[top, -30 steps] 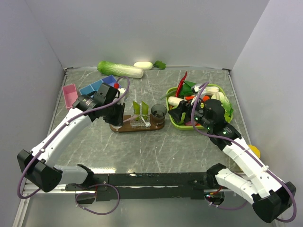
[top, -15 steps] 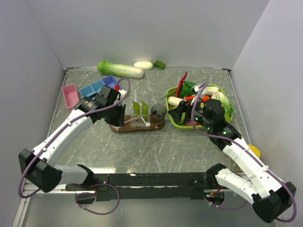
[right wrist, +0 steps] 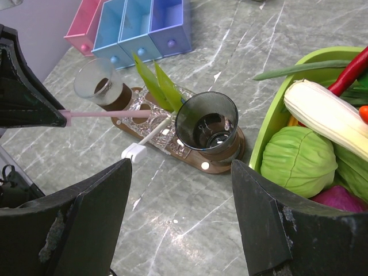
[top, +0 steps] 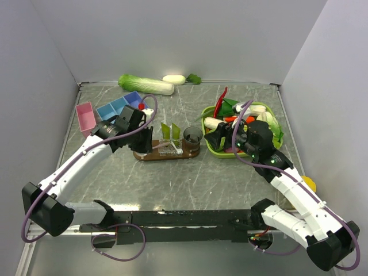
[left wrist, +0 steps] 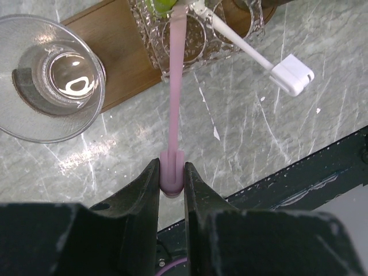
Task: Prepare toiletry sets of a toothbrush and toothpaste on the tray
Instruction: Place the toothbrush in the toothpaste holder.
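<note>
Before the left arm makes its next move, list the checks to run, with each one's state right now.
1. Left fingers clamped on the pink toothbrush: ok.
2. Pink toothbrush tip seated in the clear holder: cannot tell.
3. White toothbrush on the tray: ok, standing in the clear holder.
4. Both toothpaste tubes standing in the holder: ok.
5. Right fingers open, clear of the tray: ok.

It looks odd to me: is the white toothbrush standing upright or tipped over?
Upright, leaning a little: the white toothbrush slants out of the clear holder, its head up in the air.
</note>
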Robot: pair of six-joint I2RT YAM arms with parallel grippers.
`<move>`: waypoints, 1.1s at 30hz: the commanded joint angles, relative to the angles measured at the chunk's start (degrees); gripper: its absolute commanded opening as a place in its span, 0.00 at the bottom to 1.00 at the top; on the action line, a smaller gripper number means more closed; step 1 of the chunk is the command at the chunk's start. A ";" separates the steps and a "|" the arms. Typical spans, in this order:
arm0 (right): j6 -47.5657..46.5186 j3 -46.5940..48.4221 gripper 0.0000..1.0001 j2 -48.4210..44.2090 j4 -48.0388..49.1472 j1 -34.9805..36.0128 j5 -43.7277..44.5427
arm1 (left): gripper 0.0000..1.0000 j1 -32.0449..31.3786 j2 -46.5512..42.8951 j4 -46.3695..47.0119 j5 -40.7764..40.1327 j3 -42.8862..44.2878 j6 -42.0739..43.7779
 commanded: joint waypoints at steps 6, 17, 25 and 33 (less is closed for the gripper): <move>-0.79 -0.09 0.77 -0.21 0.81 -0.22 0.65 | 0.01 -0.11 -1.98 5.53 -1.30 -1.11 -1.53; -0.79 0.26 0.77 -0.21 0.54 -0.30 0.47 | 0.01 -0.20 -0.49 6.68 -1.65 -2.17 -1.44; -0.79 0.26 0.77 0.23 0.63 -0.30 0.47 | 0.01 -0.11 0.57 6.94 -2.18 -1.64 -1.61; -0.96 0.00 0.77 0.23 0.55 -0.30 0.82 | 0.01 -0.20 2.24 7.91 -1.38 -1.73 -1.88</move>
